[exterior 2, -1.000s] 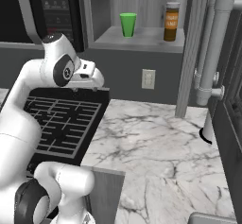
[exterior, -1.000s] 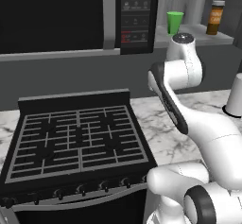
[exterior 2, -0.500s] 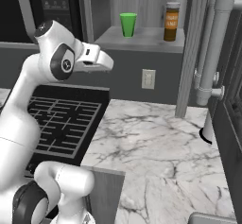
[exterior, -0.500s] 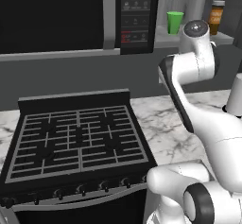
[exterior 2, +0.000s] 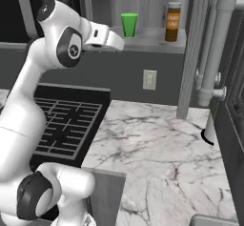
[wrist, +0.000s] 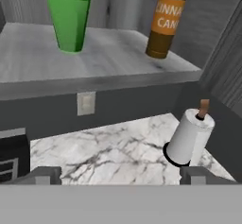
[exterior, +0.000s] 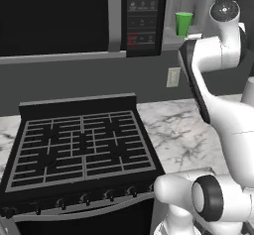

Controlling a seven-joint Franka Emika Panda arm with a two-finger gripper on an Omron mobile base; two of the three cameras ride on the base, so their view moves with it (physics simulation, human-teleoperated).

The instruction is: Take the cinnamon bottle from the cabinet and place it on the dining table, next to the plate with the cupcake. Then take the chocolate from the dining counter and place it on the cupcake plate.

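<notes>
Marble bench (exterior 2: 157, 144) runs right of the black gas stove (exterior: 79, 149), white with grey veins, wall outlet (exterior 2: 149, 79) on the dark backsplash above it. Microwave (exterior: 74, 16) hangs over the stove, control panel on its right side.

Cabinet (exterior 2: 157, 38) is open, pale grey, flat shelf just right of the microwave. Arm is raised to shelf height, forearm reaching toward the shelf's left end; gripper (exterior 2: 114, 41) sits at the front edge of the shelf, close to the green cup (exterior 2: 128, 25), not touching anything. In the hand view only the finger tips (wrist: 45, 175) show at the bottom edge, set far apart, so the jaws are spread wide with nothing between them.

Paper towel roll (wrist: 190, 138) stands upright on the bench at the far right, on a dark base, brown core poking out the top.

Green cup stands upright on the left part of the shelf. Cinnamon bottle (exterior 2: 173, 22) stands upright on the same shelf, right of the cup and well apart from it, near the cabinet's right wall; orange label faces out, amber body, cap on top. In the hand view it's upper right, beyond the jaws.
</notes>
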